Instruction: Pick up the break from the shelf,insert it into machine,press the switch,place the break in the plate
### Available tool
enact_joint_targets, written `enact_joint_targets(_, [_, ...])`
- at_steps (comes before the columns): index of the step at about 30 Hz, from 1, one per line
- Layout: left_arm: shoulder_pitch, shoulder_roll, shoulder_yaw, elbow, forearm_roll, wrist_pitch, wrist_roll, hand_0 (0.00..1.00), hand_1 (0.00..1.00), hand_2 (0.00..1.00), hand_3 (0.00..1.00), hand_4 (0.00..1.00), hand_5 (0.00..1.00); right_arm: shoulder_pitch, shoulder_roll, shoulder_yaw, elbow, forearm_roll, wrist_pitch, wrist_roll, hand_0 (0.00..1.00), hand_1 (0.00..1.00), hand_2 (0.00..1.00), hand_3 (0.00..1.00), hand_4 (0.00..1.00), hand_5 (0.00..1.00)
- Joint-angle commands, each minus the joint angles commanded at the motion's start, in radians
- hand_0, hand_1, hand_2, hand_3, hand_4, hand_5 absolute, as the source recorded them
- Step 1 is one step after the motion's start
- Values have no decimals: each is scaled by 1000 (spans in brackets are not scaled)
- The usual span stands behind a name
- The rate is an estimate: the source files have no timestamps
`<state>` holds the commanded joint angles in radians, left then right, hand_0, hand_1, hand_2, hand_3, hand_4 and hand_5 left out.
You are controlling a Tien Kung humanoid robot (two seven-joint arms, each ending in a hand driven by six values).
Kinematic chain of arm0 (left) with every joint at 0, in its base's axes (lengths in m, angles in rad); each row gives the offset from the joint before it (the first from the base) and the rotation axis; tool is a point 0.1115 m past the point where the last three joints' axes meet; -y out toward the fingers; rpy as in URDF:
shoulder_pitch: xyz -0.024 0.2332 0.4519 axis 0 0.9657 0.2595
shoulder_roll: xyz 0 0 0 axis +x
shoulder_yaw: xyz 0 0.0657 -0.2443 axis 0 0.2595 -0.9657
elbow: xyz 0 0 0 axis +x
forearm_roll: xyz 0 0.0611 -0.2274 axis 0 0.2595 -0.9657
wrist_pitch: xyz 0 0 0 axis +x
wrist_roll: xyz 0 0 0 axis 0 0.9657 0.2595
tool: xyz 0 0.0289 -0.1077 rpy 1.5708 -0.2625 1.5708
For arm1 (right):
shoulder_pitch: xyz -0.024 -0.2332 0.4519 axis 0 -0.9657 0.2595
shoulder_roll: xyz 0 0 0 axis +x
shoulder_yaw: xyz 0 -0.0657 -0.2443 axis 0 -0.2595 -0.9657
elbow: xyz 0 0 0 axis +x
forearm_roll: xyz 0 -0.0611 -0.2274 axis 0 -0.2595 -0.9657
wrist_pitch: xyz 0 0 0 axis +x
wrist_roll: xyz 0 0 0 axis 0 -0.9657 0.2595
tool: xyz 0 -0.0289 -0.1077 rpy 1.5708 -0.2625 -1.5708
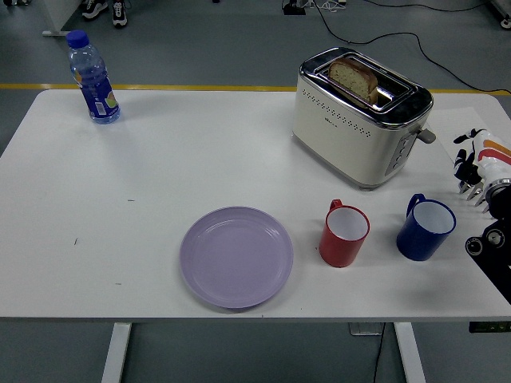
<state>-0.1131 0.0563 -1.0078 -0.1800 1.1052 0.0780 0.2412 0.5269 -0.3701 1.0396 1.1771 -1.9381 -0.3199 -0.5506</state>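
Bread [354, 77] stood upright in the slot of the cream and chrome toaster [359, 118], its top well proud of the opening, which read as a slice that had popped up after toasting. By that showing the fetching from the shelf, the loading into the machine and the pressing of the switch looked done; no shelf was in view. The lever [426, 136] on the toaster's end sat high, which fitted the same reading.

What was left, judging by the layout, was the last step: lifting the slice out and laying it on the lilac plate [236, 256], which lay bare near the table's front edge, well apart from the toaster. A red mug [345, 234] stood between the plate and a blue mug [425, 228], both in front of the toaster and near the path a carried slice would likely take. A water bottle [93, 77] stood at the far left corner of the white table [136, 183], clear of all this.

Only the right hand [479, 169] showed, at the right edge beside the toaster's lever end, touching nothing and holding nothing; its fingers looked loosely bent and relaxed. It would need to reach up and over the toaster top to take the slice. No left arm was in view.
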Motion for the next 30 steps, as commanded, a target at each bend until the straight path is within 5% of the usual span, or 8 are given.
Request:
enact_joint_targets(5, [-1, 1, 3, 0, -1, -1, 0, 684, 690, 676, 558, 280, 826, -2, -10, 31, 48, 26, -37, 29, 122, 151, 287, 684, 435, 2])
enact_joint_targets(6, [0, 1, 4, 0, -1, -1, 1, 684, 690, 676, 558, 280, 826, -1, -11, 38, 61, 30, -38, 38, 284, 351, 493, 832, 599, 267])
enact_joint_targets(11, [0, 1, 2, 0, 3, -3, 3, 684, 690, 676, 558, 280, 826, 10, -14, 47, 103, 113, -27, 96, 284, 351, 493, 832, 599, 267])
enact_joint_targets(12, [0, 1, 2, 0, 4, -3, 3, 685, 691, 676, 558, 280, 827, 12, -12, 45, 110, 135, -25, 110, 681, 696, 835, 950, 689, 376])
enact_joint_targets(17, [1, 2, 1, 0, 5, -4, 5, 685, 691, 676, 558, 280, 827, 23, -7, 34, 125, 213, -27, 151, 681, 696, 835, 950, 689, 376])
enact_joint_targets(18, [1, 2, 1, 0, 5, -4, 5, 685, 691, 676, 559, 280, 826, 27, -5, 29, 128, 225, -29, 159, 749, 773, 919, 968, 740, 409])
enact_joint_targets(30, [-2, 5, 1, 0, 9, -6, 7, 685, 691, 676, 558, 281, 831, 144, 30, -33, 135, 270, -44, 205, 785, 798, 912, 943, 756, 383])
